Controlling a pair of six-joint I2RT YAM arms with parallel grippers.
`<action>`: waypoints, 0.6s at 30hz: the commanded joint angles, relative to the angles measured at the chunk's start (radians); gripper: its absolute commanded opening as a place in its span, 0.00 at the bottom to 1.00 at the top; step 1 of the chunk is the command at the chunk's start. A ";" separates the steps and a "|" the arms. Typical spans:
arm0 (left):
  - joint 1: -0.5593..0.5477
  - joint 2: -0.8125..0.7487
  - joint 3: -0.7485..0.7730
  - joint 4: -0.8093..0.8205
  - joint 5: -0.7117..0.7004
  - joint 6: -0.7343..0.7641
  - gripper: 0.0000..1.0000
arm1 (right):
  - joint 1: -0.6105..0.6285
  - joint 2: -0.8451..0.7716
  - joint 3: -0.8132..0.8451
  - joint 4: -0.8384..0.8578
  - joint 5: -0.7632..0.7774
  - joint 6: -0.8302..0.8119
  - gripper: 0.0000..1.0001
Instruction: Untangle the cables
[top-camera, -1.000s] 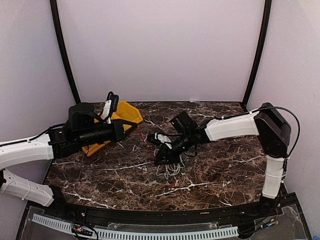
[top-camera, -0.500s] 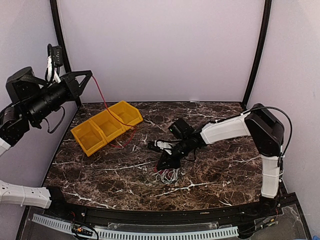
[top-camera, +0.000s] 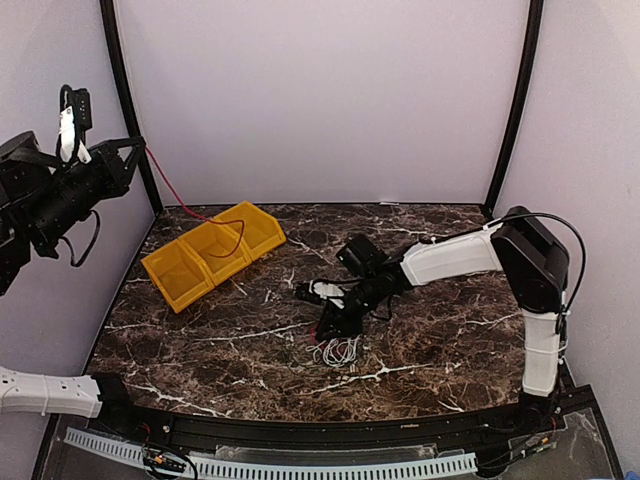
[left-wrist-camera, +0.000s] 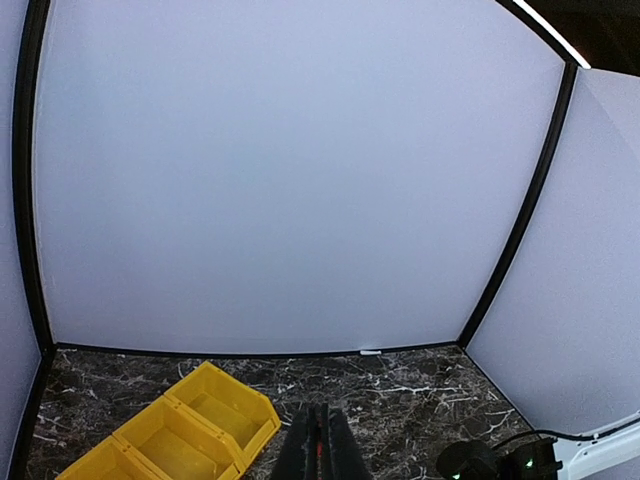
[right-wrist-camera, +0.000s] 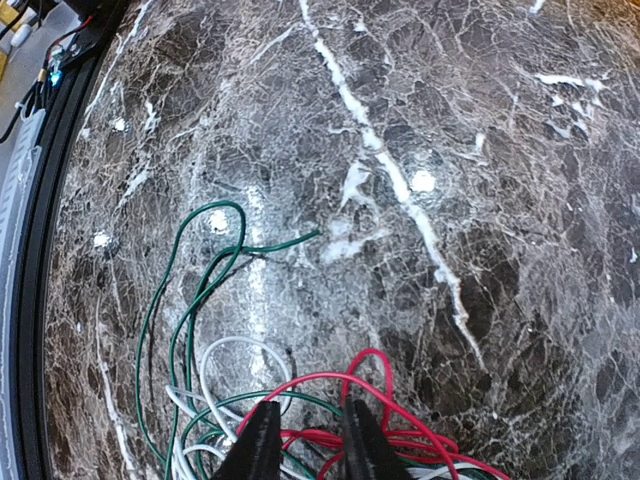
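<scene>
My left gripper (top-camera: 140, 146) is raised high at the far left and is shut on a red cable (top-camera: 165, 186). The cable hangs down from it and its lower end loops over the yellow bins (top-camera: 175, 275). In the left wrist view the gripper (left-wrist-camera: 320, 442) shows a red sliver between its closed fingers. My right gripper (top-camera: 331, 324) is down on the remaining tangle of cables (top-camera: 338, 350) at the table's middle. In the right wrist view its gripper (right-wrist-camera: 312, 425) stands slightly apart, with a red cable (right-wrist-camera: 372, 352) crossing between the fingers. A white cable (right-wrist-camera: 235, 342) and a green cable (right-wrist-camera: 185, 270) spread to the left.
A row of yellow bins (left-wrist-camera: 175, 440) stands at the back left of the marble table (top-camera: 450, 330). A black frame post (top-camera: 130, 110) rises close behind the left gripper. The table's front rail (right-wrist-camera: 40, 200) lies in front of the tangle.
The left arm rose from beside the bins up and to the left, pulling the red cable out of the tangle. The right gripper stayed on the pile, which shrank.
</scene>
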 joint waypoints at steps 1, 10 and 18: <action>0.000 0.025 -0.015 -0.064 -0.078 0.017 0.00 | -0.005 -0.110 0.031 -0.066 0.047 -0.034 0.31; 0.003 0.062 -0.053 -0.131 -0.242 0.020 0.00 | -0.112 -0.433 -0.019 -0.123 0.030 -0.078 0.57; 0.070 0.129 -0.070 -0.174 -0.346 0.084 0.00 | -0.325 -0.642 -0.150 -0.064 -0.011 -0.045 0.61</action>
